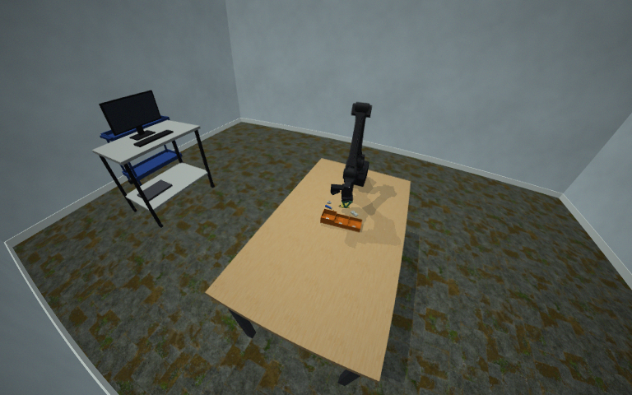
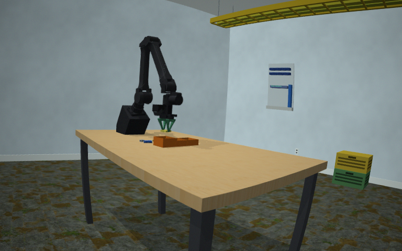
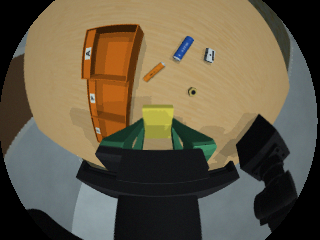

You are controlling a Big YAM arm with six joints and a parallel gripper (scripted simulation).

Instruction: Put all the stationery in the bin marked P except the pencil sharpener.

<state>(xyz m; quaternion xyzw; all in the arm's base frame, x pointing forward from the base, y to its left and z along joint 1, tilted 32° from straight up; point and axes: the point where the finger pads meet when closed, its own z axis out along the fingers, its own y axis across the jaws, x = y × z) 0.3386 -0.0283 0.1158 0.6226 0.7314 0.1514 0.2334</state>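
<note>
My gripper [image 3: 157, 121] has green fingers and is shut on a small yellow block [image 3: 158, 122]. It hangs a little above the table, beside the row of orange bins [image 3: 110, 76] and not over them. One of the bin labels reads "A". In the exterior view the gripper [image 2: 166, 127] stands just behind the bins [image 2: 175, 141], with the yellow block [image 2: 164, 130] at its tips. On the table beyond lie an orange stick [image 3: 154, 71], a blue oblong item [image 3: 183, 48], a small white and black item [image 3: 210, 55] and a tiny dark ring [image 3: 192, 91].
The arm's black base [image 2: 132, 120] stands at the table's far end, close behind the gripper. The blue item [image 2: 146, 141] lies left of the bins in the exterior view. A desk with a monitor [image 1: 149, 146] stands away from the table.
</note>
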